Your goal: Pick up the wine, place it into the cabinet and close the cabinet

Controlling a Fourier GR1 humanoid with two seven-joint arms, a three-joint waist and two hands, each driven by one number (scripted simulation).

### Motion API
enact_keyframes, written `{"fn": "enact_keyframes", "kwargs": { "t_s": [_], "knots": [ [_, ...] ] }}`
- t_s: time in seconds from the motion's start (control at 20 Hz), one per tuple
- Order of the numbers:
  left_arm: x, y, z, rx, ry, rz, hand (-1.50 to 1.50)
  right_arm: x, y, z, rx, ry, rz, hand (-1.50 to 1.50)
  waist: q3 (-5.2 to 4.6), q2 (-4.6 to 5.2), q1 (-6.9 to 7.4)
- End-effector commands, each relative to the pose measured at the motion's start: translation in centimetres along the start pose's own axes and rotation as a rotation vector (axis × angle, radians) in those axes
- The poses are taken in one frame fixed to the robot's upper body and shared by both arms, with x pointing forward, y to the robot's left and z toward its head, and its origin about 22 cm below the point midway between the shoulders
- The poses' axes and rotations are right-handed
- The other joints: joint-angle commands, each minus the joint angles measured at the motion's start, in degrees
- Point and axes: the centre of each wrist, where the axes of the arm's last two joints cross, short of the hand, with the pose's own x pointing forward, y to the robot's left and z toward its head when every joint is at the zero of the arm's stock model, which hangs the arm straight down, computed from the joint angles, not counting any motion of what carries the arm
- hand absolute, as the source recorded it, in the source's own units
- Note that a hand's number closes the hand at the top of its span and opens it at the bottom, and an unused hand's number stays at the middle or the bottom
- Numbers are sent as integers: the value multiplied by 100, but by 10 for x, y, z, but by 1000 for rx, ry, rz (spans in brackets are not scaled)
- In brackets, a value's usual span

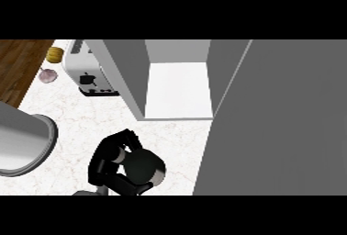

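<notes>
Seen from above, the wine bottle (144, 165) is a dark round shape with a pale band on its right side, low in the middle of the head view over the white marbled counter (75, 119). My left hand (108, 160) is shut on it from the left, with fingers round the far side and the thumb round the near side. Straight beyond it the cabinet (177, 87) stands open, showing a white shelf. Its grey door (278, 119) fills the right of the view. My right hand does not show.
A white toaster (92, 73) stands at the back left beside the cabinet's side wall. A yellow item (54, 54) and a small pink one (47, 75) lie near a wooden surface (17, 69). A large grey round vessel (24, 142) sits at the left edge.
</notes>
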Motion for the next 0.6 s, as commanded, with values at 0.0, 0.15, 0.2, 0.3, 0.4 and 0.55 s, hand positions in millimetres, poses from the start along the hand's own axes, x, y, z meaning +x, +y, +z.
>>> {"fn": "enact_keyframes", "kwargs": {
  "t_s": [0.0, 0.15, 0.2, 0.3, 0.4, 0.55],
  "knots": [
    [7, -21, -23, 19, -31, -55, 150, 47, -13, 30, 7, -62, -51, -150, -1, 8, -68],
    [15, -30, -25, 70, -54, -64, 150, 40, -9, 26, -9, -70, -54, -150, -5, 9, -25],
    [19, -26, -27, 98, -54, -79, 150, 49, -12, 24, 10, -64, -49, -150, -10, 10, -5],
    [22, -31, -42, 96, -64, -110, 150, 39, -8, 32, 9, -66, -48, -150, -1, 6, -57],
    [8, -35, -39, 90, -41, -153, 150, 37, -9, 29, -5, -59, -54, -150, -2, 18, -46],
    [26, -43, -56, 101, -39, -155, 150, 41, -16, 27, -4, -61, -51, -150, 2, 20, -19]
  ]
}}
